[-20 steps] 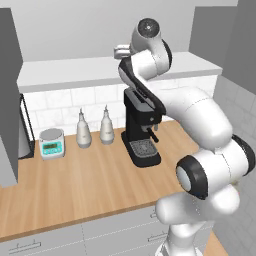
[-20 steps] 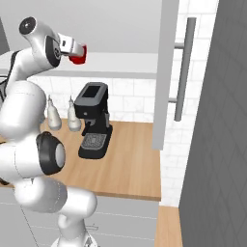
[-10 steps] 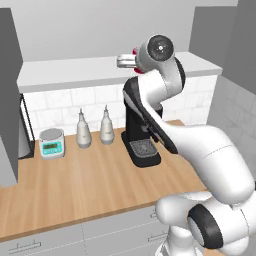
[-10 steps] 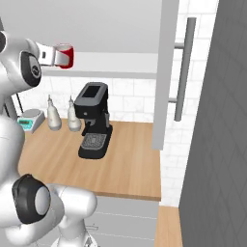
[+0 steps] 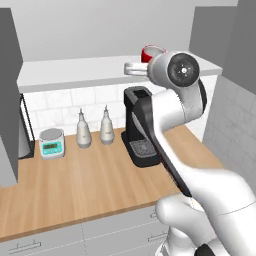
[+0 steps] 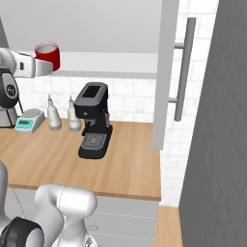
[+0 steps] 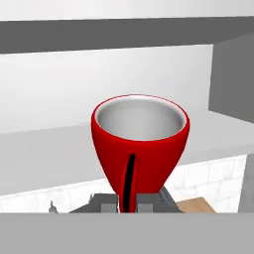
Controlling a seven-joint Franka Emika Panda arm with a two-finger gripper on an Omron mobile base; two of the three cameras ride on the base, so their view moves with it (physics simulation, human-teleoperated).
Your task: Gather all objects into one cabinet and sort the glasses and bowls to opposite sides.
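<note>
The fingers [image 7: 130,201] hold the red cup [image 7: 139,141] upright, closed on its lower part, in front of the white shelf board [image 6: 111,62] of the open grey cabinet [image 6: 165,72]. Below on the wooden surface [image 5: 90,180] stand a black coffee machine [image 6: 94,120] and two bottles [image 5: 93,131].

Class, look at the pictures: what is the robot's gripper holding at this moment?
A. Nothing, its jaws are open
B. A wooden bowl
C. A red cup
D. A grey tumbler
C. The gripper is shut on the red cup, held upright in front of the white shelf board above the counter.
</note>
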